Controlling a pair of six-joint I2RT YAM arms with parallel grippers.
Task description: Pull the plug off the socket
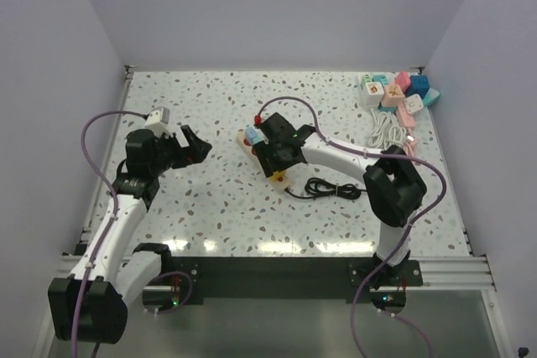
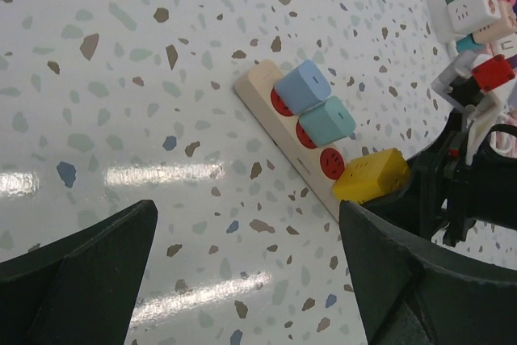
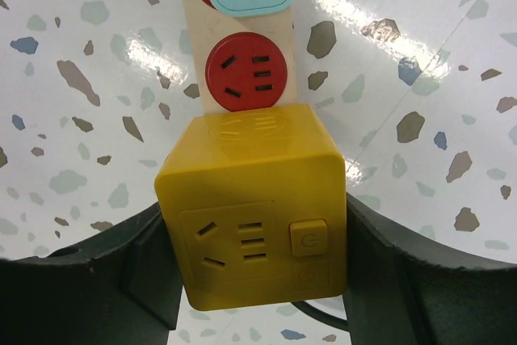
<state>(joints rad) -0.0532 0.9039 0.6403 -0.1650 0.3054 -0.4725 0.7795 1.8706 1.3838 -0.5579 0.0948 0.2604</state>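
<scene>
Near the middle of the top view, the right gripper [image 1: 278, 170] squeezed the yellow plug [image 3: 254, 199] on the socket strip [image 2: 253, 81]; the left gripper [image 1: 198, 147] was open.

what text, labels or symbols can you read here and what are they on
No readable words or numbers anywhere.
What looks like a power symbol: on the button of the yellow plug.
Embossed mark on the yellow plug's upper face: too faint to read.
Prints on the pile of adapters: too small to read.
</scene>
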